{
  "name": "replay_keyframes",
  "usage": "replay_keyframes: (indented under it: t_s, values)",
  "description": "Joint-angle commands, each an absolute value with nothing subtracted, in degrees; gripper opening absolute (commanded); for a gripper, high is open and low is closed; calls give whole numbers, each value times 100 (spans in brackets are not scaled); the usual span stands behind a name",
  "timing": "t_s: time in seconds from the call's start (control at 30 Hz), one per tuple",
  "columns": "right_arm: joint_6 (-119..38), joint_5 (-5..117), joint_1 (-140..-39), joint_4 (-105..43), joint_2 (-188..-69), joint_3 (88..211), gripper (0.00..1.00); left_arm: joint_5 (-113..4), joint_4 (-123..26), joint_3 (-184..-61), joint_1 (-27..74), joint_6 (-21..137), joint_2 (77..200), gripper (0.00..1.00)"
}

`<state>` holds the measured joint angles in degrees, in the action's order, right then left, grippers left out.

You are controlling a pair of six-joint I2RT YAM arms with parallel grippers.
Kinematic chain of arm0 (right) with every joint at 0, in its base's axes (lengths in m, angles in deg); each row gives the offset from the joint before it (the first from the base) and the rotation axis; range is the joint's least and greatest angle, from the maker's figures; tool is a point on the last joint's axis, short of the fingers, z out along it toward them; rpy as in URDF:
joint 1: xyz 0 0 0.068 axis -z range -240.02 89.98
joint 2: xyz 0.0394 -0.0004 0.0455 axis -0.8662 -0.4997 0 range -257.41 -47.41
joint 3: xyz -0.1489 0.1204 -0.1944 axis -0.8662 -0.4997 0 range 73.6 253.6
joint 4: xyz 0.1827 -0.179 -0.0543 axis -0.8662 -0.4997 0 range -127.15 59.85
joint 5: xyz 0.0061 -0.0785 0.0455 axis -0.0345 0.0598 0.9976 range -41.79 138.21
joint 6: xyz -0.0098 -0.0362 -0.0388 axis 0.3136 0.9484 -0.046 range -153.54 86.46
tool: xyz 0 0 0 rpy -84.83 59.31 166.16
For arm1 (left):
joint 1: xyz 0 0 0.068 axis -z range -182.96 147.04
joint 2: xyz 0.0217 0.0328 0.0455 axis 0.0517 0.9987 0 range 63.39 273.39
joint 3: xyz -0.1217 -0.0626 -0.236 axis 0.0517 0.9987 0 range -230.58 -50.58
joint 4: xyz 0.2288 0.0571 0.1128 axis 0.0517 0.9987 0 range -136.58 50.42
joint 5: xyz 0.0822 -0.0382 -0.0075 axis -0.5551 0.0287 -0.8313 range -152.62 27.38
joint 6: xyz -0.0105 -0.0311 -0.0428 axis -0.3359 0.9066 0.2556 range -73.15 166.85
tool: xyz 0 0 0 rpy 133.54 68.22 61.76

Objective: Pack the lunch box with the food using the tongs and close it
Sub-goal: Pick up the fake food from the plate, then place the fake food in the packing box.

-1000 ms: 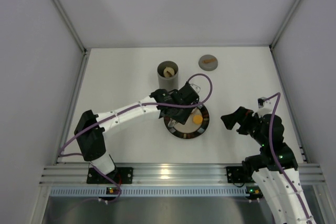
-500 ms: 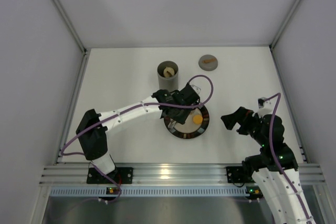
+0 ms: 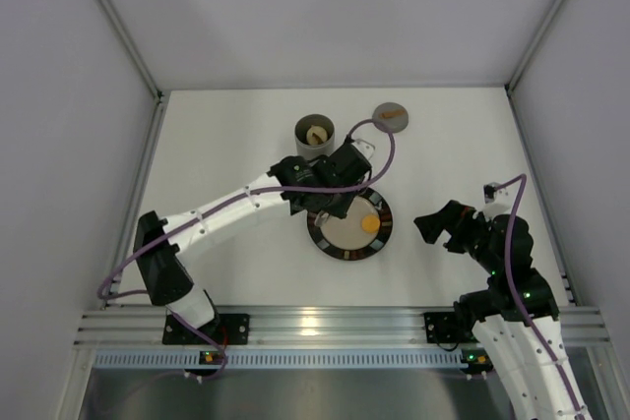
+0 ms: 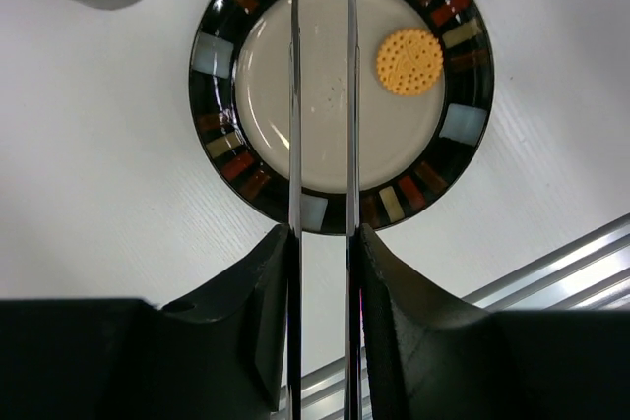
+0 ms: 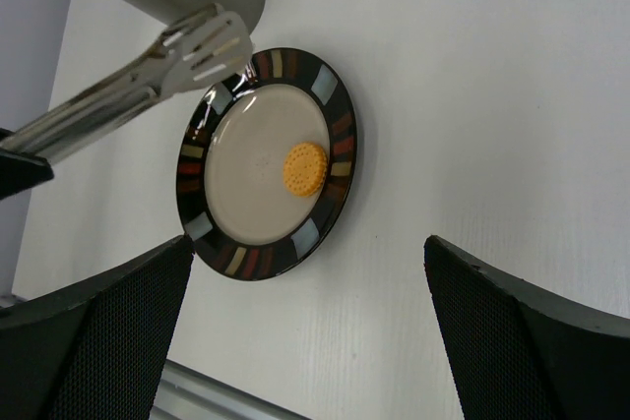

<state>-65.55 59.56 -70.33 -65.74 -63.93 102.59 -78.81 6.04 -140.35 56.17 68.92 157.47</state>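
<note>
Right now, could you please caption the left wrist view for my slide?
Left gripper squeezing the tongs above a striped-rim plate holding one round orange cracker.

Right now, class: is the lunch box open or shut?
Open. The lunch box has its mouth uncovered, with a pale piece inside; the lid lies apart from it.

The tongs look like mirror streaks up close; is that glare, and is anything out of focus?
Left wrist view: the tongs mirror the light as bright streaks; the plate is sharp, the black fingers show little detail. Right wrist view: white highlights on the tongs' head.
</note>
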Motion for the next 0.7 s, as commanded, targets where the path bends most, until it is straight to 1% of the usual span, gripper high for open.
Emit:
replay_keyframes:
  t_s: [0.0, 0.2, 0.33, 0.67]
  values:
    - [-6501, 5911, -6969, -6565, -6350, 10506, 99, -8318, 861, -14558, 5628, 6803, 15330, 35]
    - [-6492, 5911, -6969, -6565, -6402, 10568, 100, -8635, 1160, -15216, 5408, 6830, 15295, 36]
    - [-6483, 5910, -6969, -6574, -6420, 10621, 99, -8749, 1301, -15603, 5066, 6821, 15347, 36]
    - [-6422, 5867, -6969, -6618, -6517, 10753, 99, -8644, 1178, -15851, 4266, 6698, 15550, 37]
